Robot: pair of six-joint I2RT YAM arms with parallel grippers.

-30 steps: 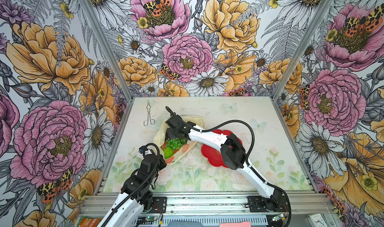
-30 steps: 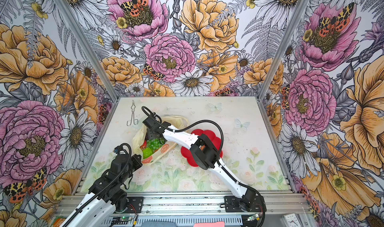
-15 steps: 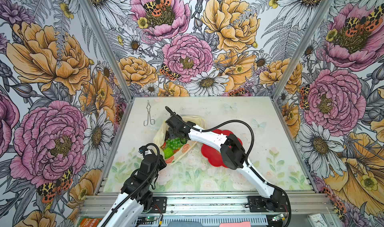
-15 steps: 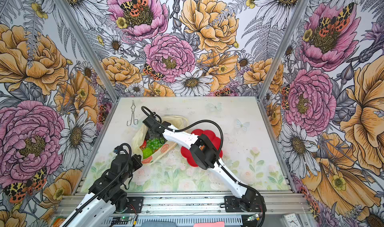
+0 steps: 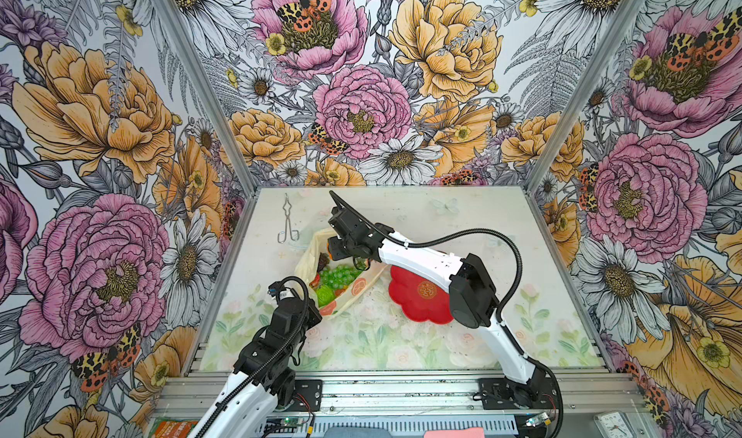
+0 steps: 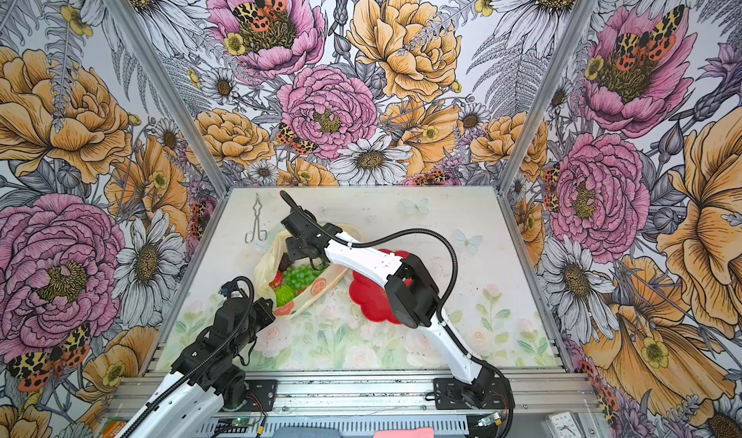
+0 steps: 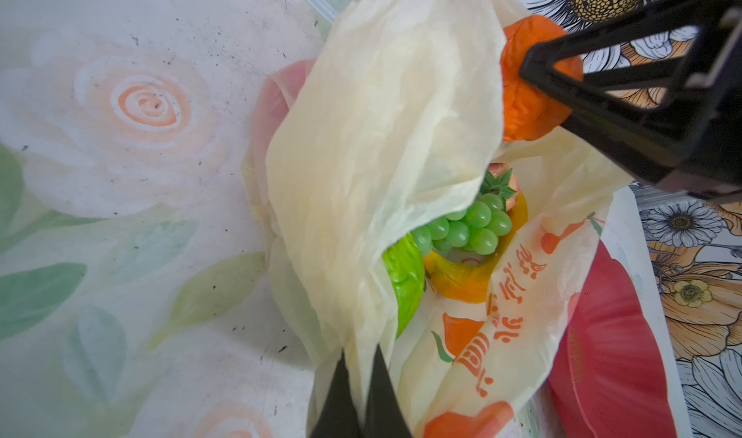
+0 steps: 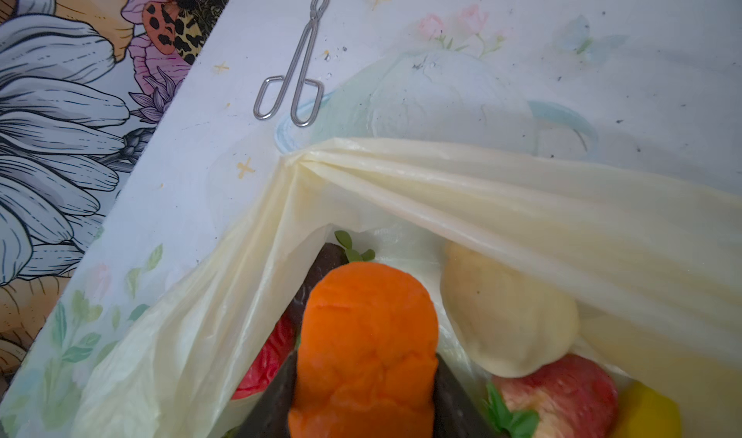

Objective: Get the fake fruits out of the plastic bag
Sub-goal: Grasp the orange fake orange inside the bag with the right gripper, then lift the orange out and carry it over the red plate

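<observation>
The pale-yellow plastic bag (image 5: 305, 251) (image 6: 265, 267) lies open on the table's left side. My left gripper (image 7: 359, 355) (image 5: 315, 309) is shut on the bag's near rim (image 7: 381, 134) and holds it up. My right gripper (image 8: 365, 359) (image 5: 341, 251) is shut on the orange (image 8: 367, 323) (image 7: 522, 106) and is lifting it out of the mouth. Inside the bag lie green grapes (image 7: 469, 227) (image 5: 341, 275), a green round fruit (image 7: 405, 283), a yellow banana (image 7: 461, 283), a cream piece (image 8: 506, 319), a red apple (image 8: 562, 387) and a dark brown fruit (image 8: 321, 271).
A red flower-shaped plate (image 5: 417, 295) (image 6: 369, 295) sits just right of the bag, partly under the right arm. Metal tongs (image 5: 288, 225) (image 8: 297, 74) lie at the back left near the wall. Floral walls enclose the table on three sides.
The right gripper's jaws have closed in around the orange and are lifting it out of the bag. The left arm and the bag have stayed where they were.
</observation>
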